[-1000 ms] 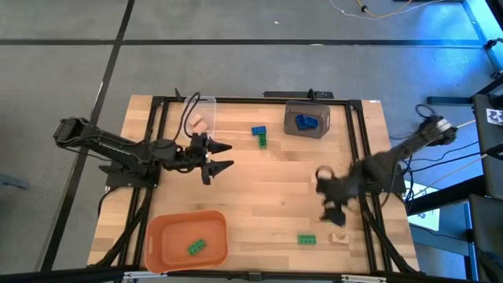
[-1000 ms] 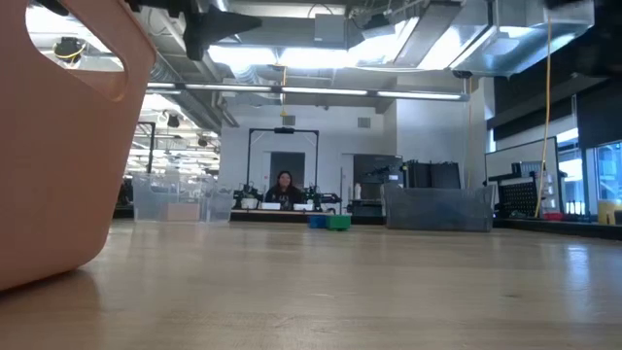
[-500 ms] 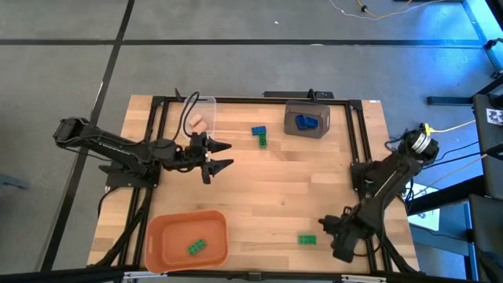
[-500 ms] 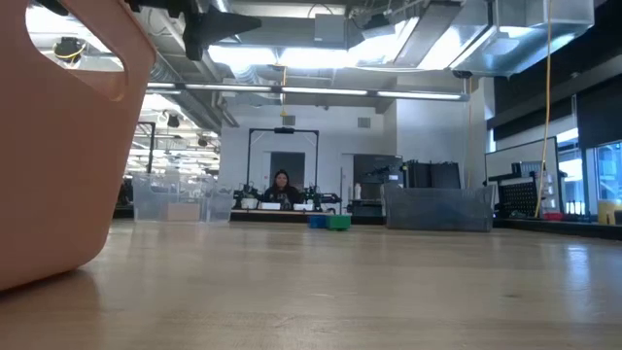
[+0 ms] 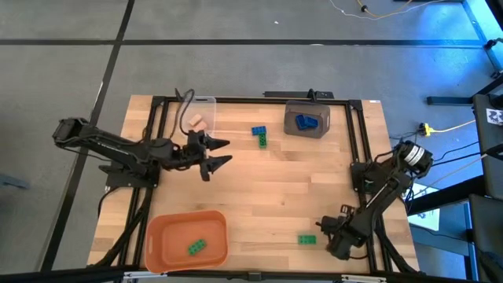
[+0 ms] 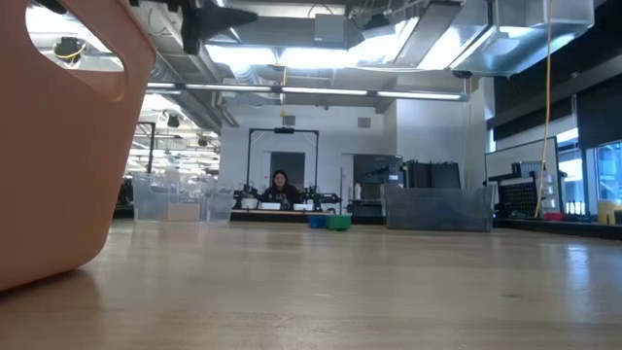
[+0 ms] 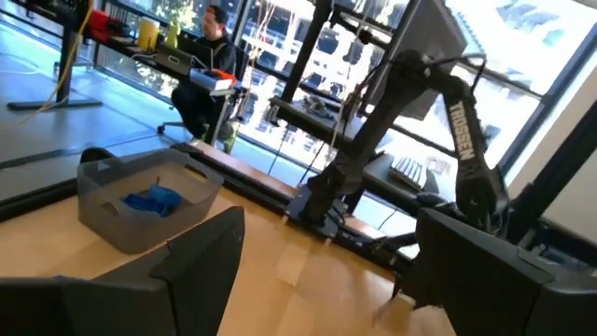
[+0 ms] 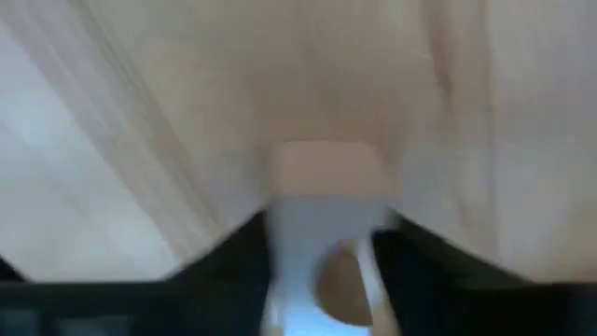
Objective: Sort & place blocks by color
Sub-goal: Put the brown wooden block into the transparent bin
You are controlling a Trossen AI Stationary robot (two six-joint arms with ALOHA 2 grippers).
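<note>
My right gripper [image 5: 336, 238] is low over the table's near right corner, pointing down and closing. It hides the tan block in the high view. In the right wrist view the tan block [image 8: 326, 171] lies on the wood just past my two fingertips. A green block [image 5: 306, 239] lies on the table just left of that gripper. A blue block [image 5: 258, 130] and a green block [image 5: 262, 141] lie near the far middle. My left gripper [image 5: 228, 152] hovers open left of centre, holding nothing. My right gripper comes at the tan block [image 8: 326, 171] from above, a finger [image 8: 229, 257] to either side of it. The block lies flat on the table. Whether the fingers touch it, I cannot tell.
A grey bin [image 5: 306, 119] with blue blocks stands at the far edge. A clear bin [image 5: 196, 118] holding a tan block is at the far left. An orange bin [image 5: 187, 240] holds a green block [image 5: 196, 247] at the near left. A person [image 6: 282, 185] sits far behind the table.
My right arm has swung from the table's right middle toward the near edge and come down over the tan block, which it now covers in the high view. The blocks and bins have stayed in place.
</note>
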